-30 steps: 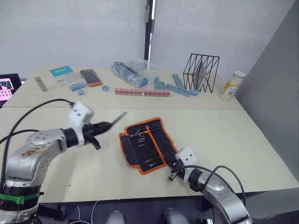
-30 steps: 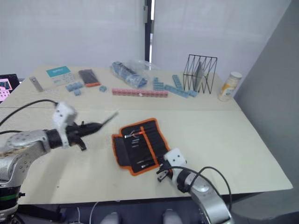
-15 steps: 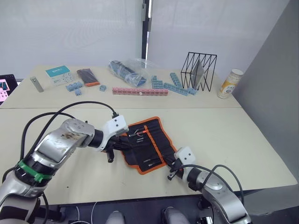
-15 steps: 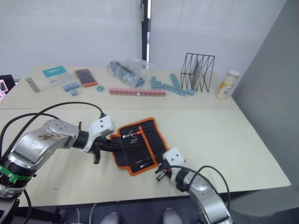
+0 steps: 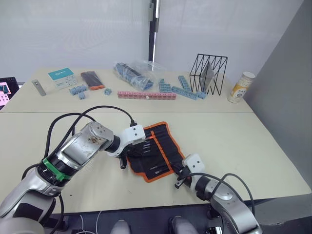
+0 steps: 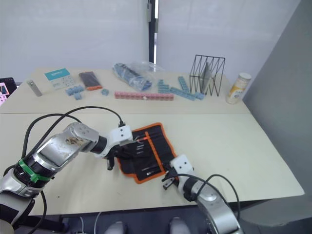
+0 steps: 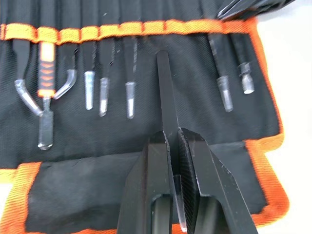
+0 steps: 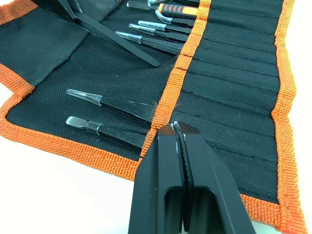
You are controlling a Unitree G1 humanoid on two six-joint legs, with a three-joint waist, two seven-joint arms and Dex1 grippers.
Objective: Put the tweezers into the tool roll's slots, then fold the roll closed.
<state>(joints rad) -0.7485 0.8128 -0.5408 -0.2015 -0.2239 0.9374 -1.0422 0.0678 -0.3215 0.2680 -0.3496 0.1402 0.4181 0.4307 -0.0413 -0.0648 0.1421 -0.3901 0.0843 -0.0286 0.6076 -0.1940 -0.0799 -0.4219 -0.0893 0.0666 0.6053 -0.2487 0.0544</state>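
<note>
The tool roll lies open on the table, black with orange piping. Its slots run under an orange band, and several tweezers sit in them with clear-capped tips. My left gripper is shut on a black tweezers that hovers over the roll's inner face, its blunt back end pointing at the slot row between the filled slots. From the head, the left gripper is at the roll's left edge. My right gripper is shut, with its tips on the orange band at the roll's near corner.
At the back of the table are a pink block strip, blue blocks, a plastic bag, a black wire rack, a bottle, a grey metal bar and a small black-and-orange flat item. My left arm's cables loop nearby.
My left arm has swung right from the open table to the roll, bringing the held tweezers down over the inner face. The right gripper has stayed at the near corner.
</note>
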